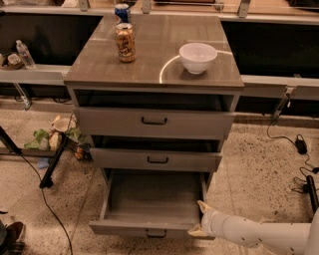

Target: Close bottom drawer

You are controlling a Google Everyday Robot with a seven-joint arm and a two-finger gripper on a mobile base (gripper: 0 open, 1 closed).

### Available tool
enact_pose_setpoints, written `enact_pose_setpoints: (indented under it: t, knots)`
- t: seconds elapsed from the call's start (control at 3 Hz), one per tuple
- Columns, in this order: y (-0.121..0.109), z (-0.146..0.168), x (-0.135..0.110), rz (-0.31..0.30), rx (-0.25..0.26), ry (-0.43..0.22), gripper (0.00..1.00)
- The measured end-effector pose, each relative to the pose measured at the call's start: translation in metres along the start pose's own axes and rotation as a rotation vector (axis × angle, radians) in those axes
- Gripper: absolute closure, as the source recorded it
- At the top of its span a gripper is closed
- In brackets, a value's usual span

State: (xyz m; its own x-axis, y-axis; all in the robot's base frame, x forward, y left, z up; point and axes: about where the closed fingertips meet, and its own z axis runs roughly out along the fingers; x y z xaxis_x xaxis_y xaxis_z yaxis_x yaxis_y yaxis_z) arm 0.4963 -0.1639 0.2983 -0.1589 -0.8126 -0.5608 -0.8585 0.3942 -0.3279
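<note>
At the bottom right of the frame, the white arm (259, 234) reaches in from the right edge. Its gripper (198, 219) sits at the right front corner of the bottom drawer (149, 201), its two pale fingertips (203, 205) spread apart, one above the drawer's front edge and one lower, against the front panel.

The bottom drawer is low in the centre of the frame, pulled far out of the cabinet, its inside showing bare and its black bar handle (156, 233) facing the bottom edge. Above it, the middle drawer (157, 160) and then the top drawer (154, 121) each stand slightly out.

On the cabinet top (99, 64) are a white bowl (198, 57) to the right and a drinks can (125, 42) to the left, with a blue can (121, 12) behind it.
</note>
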Motion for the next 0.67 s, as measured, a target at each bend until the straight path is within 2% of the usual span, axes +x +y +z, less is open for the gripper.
enact_pose_setpoints:
  t: [0.67]
  knots:
    - [0.0016, 0.0018, -0.0013, 0.000, -0.004, -0.002, 0.74]
